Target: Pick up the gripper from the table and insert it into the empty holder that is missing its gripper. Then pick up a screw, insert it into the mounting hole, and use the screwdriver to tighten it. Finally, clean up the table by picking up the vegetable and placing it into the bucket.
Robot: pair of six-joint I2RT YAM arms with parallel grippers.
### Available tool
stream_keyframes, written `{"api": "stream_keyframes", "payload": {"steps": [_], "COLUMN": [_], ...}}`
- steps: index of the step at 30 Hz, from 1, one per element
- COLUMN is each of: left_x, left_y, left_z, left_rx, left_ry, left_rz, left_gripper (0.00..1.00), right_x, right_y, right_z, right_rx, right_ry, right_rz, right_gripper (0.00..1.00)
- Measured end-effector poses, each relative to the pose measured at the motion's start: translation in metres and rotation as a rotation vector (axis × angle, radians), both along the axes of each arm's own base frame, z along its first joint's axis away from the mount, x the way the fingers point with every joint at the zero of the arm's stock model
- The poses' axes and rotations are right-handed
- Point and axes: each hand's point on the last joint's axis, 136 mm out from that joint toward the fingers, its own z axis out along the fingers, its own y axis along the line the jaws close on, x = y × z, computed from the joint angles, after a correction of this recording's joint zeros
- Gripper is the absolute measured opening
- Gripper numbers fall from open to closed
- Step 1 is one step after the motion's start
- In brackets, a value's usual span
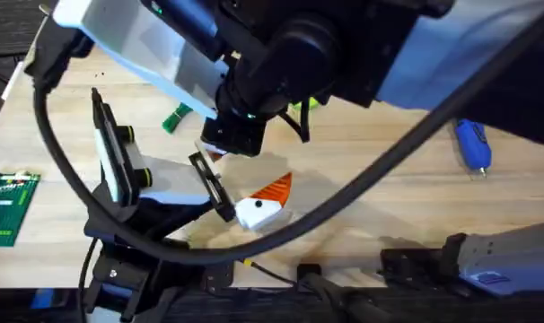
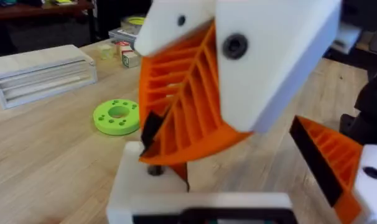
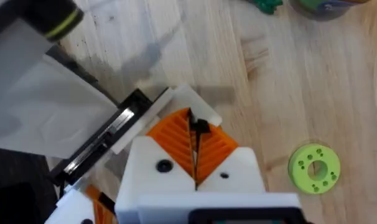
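My left gripper (image 2: pixel 244 180) stands open. One side is a white holder (image 2: pixel 139 186) with the small orange gripper in it and a dark mounting hole (image 2: pixel 155 170). The other finger carries an orange pad (image 2: pixel 328 165). My right gripper (image 3: pixel 193 127) is shut on the screw and holds it at that holder's mounting hole. Both grippers meet at the table's middle (image 1: pixel 258 206). The blue screwdriver (image 1: pixel 472 145) lies at the right. The green vegetable (image 1: pixel 176 118) lies farther back, with the bucket (image 3: pixel 328 6) near it. The screw is in view.
A lime-green disc (image 2: pixel 117 116) lies on the wooden table (image 1: pixel 389 197) beside the grippers. A green board (image 1: pixel 7 206) sits at the left edge. A white box (image 2: pixel 42 74) and small blocks (image 2: pixel 123 53) stand farther off. The right arm looms dark over the back.
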Motion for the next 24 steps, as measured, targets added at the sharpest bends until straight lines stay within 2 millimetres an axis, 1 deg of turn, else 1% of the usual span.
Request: {"api": "stream_keyframes", "payload": {"steps": [2,5,7,8,10,15,16,18,21,24], "left_x": [0.0,0.0,0.0,0.0,0.0,0.0,0.0,0.0,0.0,0.0], "left_y": [0.0,0.0,0.0,0.0,0.0,0.0,0.0,0.0,0.0,0.0], "left_z": [0.0,0.0,0.0,0.0,0.0,0.0,0.0,0.0,0.0,0.0], "left_rx": [0.0,0.0,0.0,0.0,0.0,0.0,0.0,0.0,0.0,0.0], "left_ry": [0.0,0.0,0.0,0.0,0.0,0.0,0.001,0.0,0.0,0.0], "left_rz": [0.0,0.0,0.0,0.0,0.0,0.0,0.0,0.0,0.0,0.0], "left_gripper": [0.993,0.993,0.993,0.993,0.992,0.993,0.992,0.993,0.993,0.993], "right_x": [0.0,0.0,0.001,0.002,0.004,0.014,0.017,0.022,0.031,0.041], "right_y": [0.0,0.0,0.0,-0.001,-0.001,-0.004,-0.005,-0.007,-0.011,-0.022], "right_z": [0.0,0.0,0.0,0.0,0.001,0.002,0.003,0.003,0.007,0.017], "right_rx": [0.001,0.003,0.004,0.005,0.006,0.024,0.028,0.036,0.055,0.087], "right_ry": [0.002,0.002,0.002,0.003,0.004,0.013,0.014,0.019,0.023,0.023], "right_rz": [-0.003,-0.006,-0.009,-0.013,-0.02,-0.072,-0.083,-0.107,-0.15,-0.206], "right_gripper": [0.021,0.182,0.237,0.28,0.415,0.863,0.933,0.965,0.974,0.977]}}
